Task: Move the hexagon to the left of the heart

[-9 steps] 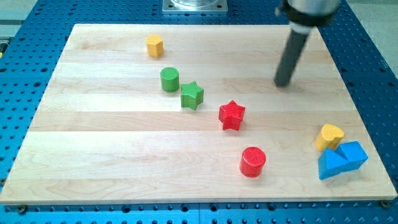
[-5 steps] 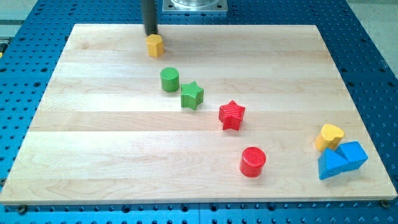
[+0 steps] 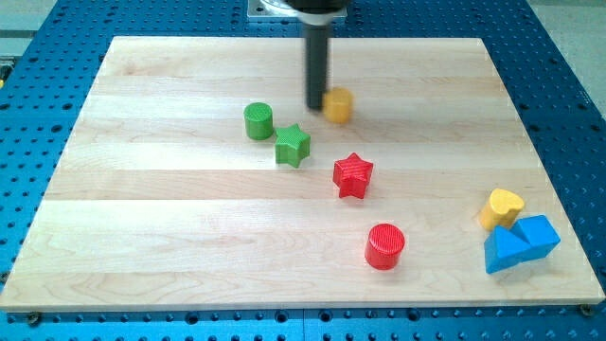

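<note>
The yellow hexagon [image 3: 337, 104] lies on the wooden board [image 3: 170, 218], above the middle and towards the view's top. My tip [image 3: 314, 107] stands right against the hexagon's left side. The yellow heart [image 3: 501, 207] sits far off at the view's lower right, touching the blue blocks. The hexagon is up and well to the left of the heart.
A green cylinder [image 3: 258, 121] and a green star [image 3: 293, 146] lie just left and below my tip. A red star [image 3: 353, 175] and a red cylinder [image 3: 385, 246] lie further down. Two blue blocks [image 3: 519, 242] sit against the heart near the board's right edge.
My tip swung from the upper right to the upper left behind the hexagon, then pushed it right and down. The hexagon has moved from the upper left to right of the green cylinder.
</note>
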Robot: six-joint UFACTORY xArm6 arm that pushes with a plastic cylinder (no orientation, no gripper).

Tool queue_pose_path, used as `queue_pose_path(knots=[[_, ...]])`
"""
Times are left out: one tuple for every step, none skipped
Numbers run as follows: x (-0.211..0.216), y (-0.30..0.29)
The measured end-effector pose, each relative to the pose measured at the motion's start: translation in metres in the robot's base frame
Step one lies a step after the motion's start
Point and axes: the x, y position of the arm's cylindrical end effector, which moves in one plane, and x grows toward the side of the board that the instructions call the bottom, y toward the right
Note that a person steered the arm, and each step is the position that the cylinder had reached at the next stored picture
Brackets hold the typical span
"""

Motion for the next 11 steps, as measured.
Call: queue_pose_path(knots=[[-0.028,0.024],[-0.034,0.056],[0.041,0.069],[0.037,0.087],[0.017,0.050],[0.017,0.051],[0.017,0.080],[0.030,0.075],[0.026,0.063],[0.014,0.027],[0.077,0.042]])
